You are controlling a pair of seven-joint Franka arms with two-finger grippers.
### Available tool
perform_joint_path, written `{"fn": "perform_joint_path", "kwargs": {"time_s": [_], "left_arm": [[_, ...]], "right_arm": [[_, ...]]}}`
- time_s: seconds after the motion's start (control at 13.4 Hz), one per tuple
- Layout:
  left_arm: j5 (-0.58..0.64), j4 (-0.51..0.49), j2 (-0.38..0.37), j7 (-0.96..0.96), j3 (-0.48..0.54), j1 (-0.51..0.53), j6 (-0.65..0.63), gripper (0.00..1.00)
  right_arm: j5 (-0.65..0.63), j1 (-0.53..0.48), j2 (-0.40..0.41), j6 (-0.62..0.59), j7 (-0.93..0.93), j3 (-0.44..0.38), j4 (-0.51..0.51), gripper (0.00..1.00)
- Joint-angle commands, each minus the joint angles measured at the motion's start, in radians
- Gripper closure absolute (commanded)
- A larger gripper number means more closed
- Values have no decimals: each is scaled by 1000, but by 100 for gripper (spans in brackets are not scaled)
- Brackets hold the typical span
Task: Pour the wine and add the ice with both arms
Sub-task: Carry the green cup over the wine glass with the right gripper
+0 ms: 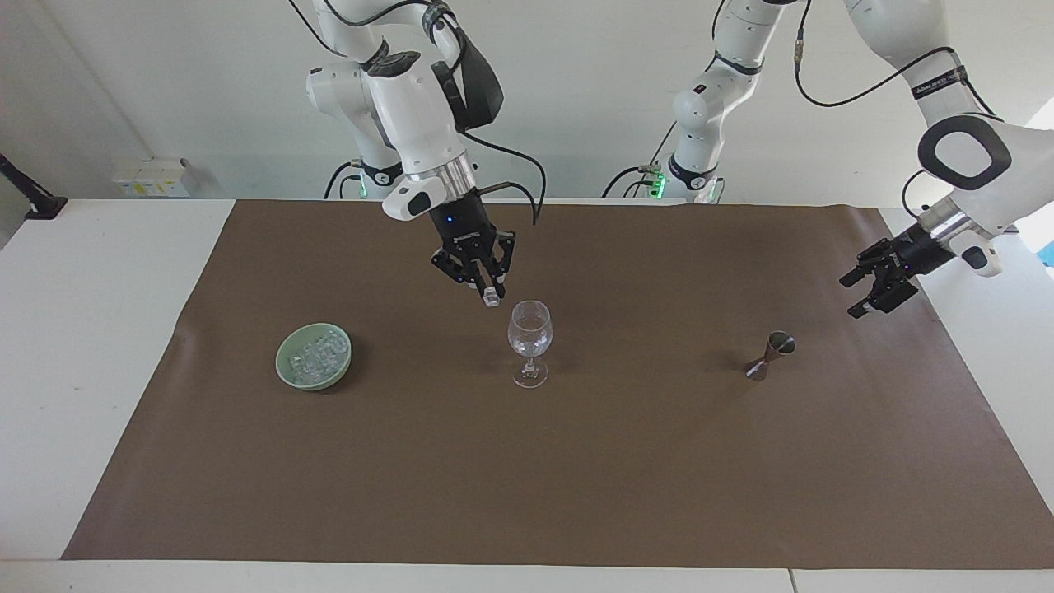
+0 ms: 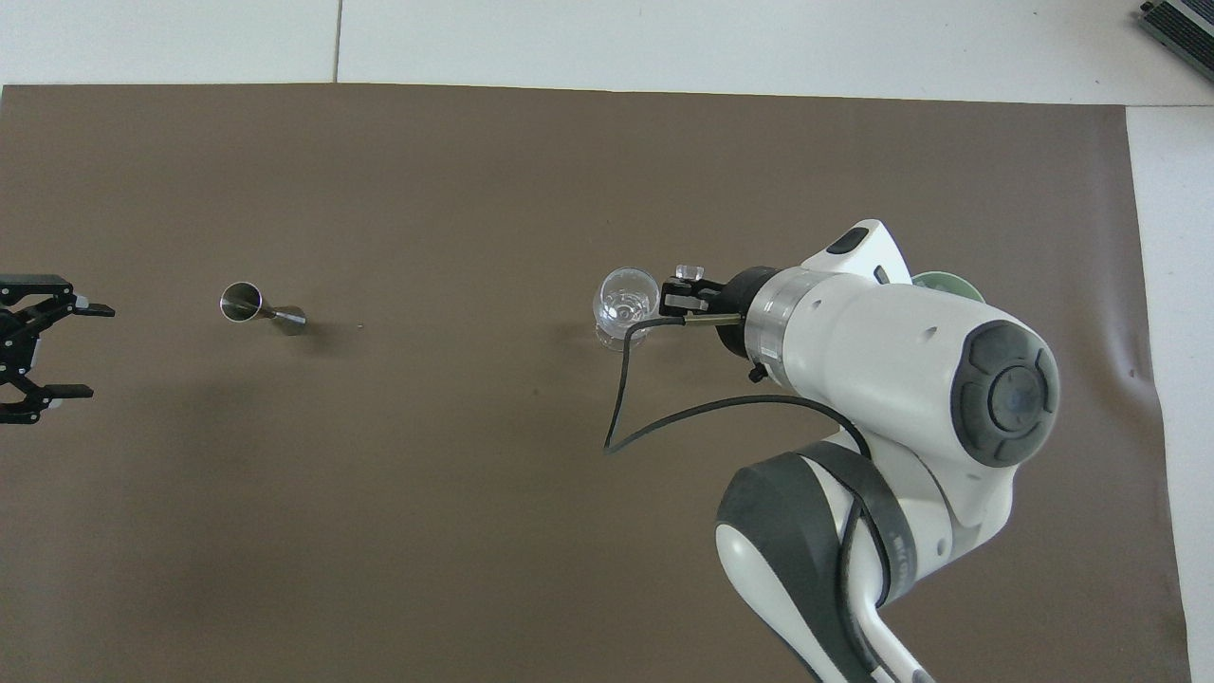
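Note:
A clear wine glass stands upright mid-mat. My right gripper hangs just above rim height, over the mat beside the glass on the right arm's side, shut on a small clear piece of ice. More ice fills a green bowl toward the right arm's end; in the overhead view only the bowl's rim shows past the arm. My left gripper is open and empty, raised over the mat's edge at the left arm's end. No wine shows in either view.
A small metal jigger stands upright on the brown mat between the glass and the left gripper. The right arm's black cable loops beside the glass. White table surrounds the mat.

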Motion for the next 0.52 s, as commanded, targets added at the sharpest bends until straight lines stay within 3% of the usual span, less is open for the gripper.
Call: {"fn": "perform_joint_path", "kwargs": {"time_s": [0.0, 0.45], "left_arm": [[70, 17, -29, 76, 11, -15, -21, 0], [138, 58, -95, 263, 14, -17, -63, 0]], "right_arm": [[24, 33, 43, 33, 55, -1, 32, 100], [24, 62, 54, 18, 78, -1, 29, 100]]}}
